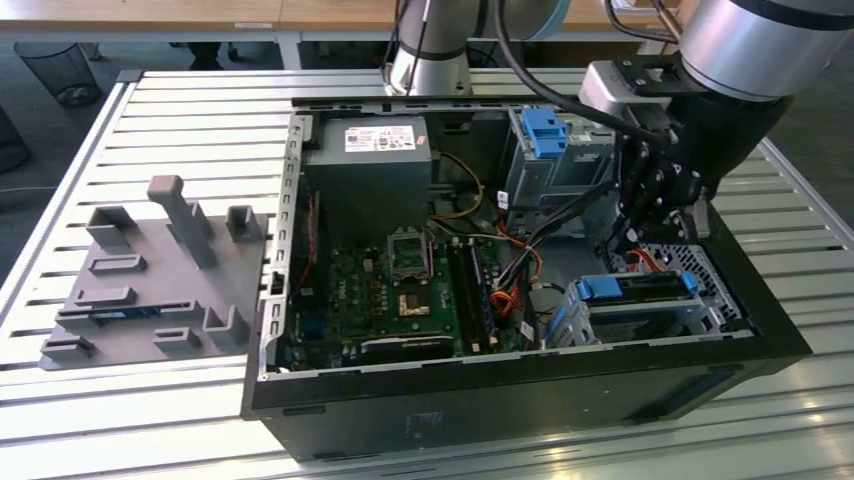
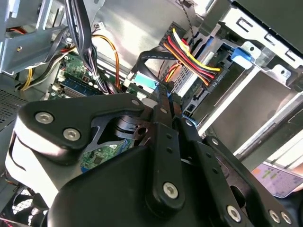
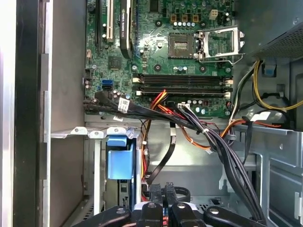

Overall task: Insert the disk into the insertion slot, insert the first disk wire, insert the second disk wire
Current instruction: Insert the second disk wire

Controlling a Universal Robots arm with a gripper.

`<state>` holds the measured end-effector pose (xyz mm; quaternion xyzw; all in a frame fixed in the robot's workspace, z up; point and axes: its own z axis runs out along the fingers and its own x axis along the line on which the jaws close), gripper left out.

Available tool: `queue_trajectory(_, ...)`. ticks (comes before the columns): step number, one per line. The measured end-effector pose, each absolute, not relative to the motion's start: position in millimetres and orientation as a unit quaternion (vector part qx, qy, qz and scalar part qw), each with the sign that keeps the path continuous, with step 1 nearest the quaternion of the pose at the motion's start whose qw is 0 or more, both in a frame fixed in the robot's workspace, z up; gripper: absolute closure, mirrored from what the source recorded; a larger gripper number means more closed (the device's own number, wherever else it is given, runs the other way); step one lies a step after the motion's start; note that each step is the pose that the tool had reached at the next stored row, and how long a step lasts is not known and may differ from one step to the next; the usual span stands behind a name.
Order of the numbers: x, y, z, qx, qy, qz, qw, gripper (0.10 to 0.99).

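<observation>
My gripper (image 1: 657,232) hangs inside the case (image 1: 534,370), just above the disk (image 1: 638,288) seated in the slot (image 1: 641,318); my fingers (image 3: 155,193) pinch a black wire (image 3: 163,161).

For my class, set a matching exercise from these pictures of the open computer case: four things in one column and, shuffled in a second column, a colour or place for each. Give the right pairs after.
Things
1. the disk
2. the insertion slot
3. motherboard
4. grey plastic fixture

Descriptions
A. green, on the case floor
B. outside the case, on the slatted table, at the exterior view's left
C. framed in bright blue, sitting in the cage
D. silver sheet metal, below the claw

Pairs: 1-C, 2-D, 3-A, 4-B
</observation>
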<state>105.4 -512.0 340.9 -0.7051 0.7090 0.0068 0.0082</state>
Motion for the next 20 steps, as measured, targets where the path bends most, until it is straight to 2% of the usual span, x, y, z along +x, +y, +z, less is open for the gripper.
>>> queue_trajectory(3, 105.4, -512.4, 340.6, -0.705, 0.709, 0.011, 0.012, 0.937)
queue_trajectory(6, 105.4, -512.7, 340.3, -0.705, 0.708, 0.028, 0.029, 0.937)
queue_trajectory(12, 105.4, -515.0, 340.1, -0.705, 0.708, 0.029, 0.03, 0.937)
queue_trajectory(20, 105.4, -531.6, 338.6, -0.704, 0.708, 0.034, 0.035, 0.937)
